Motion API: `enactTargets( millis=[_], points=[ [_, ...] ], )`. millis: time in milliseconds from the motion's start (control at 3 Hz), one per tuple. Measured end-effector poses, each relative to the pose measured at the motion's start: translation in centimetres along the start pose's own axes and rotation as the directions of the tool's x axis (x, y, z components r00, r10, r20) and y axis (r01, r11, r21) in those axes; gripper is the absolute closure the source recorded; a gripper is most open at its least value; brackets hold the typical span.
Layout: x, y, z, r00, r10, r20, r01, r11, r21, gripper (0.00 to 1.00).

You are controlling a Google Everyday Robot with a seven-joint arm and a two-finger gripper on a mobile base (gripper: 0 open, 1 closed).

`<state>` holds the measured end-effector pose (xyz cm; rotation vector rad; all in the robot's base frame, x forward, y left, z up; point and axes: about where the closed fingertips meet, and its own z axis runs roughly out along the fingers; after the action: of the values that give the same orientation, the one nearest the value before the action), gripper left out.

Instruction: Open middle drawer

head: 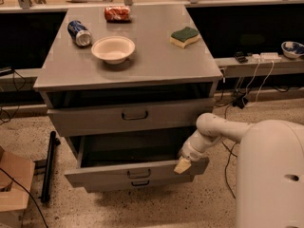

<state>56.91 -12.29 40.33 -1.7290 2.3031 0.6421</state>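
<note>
The grey cabinet has three drawers. The middle drawer is pulled well out, its dark inside showing, with a small dark bail handle on its flat front. My gripper sits at the right end of that drawer front, at its top edge, with a pale fingertip against the front. The top drawer stands slightly out above it. The bottom drawer peeks out just beneath the middle one.
On the cabinet top lie a white bowl, a blue can on its side, a red packet and a green-yellow sponge. A black bar and cardboard box lie on the floor at left. Cables hang at right.
</note>
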Motion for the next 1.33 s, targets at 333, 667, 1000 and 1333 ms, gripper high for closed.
enactTargets(
  millis=[333,667,1000,1333],
  points=[
    [1.08,2.44,0.09,0.999,0.034,-0.017,-0.034,0.9984,-0.044,0.87],
    [1.03,2.33,0.05,0.999,0.034,-0.017,-0.034,0.9984,-0.044,0.64],
    [1.03,2.34,0.05,0.999,0.034,-0.017,-0.034,0.9984,-0.044,0.40],
    [1.03,2.34,0.05,0.999,0.033,-0.017,-0.034,0.9984,-0.044,0.17]
  ],
)
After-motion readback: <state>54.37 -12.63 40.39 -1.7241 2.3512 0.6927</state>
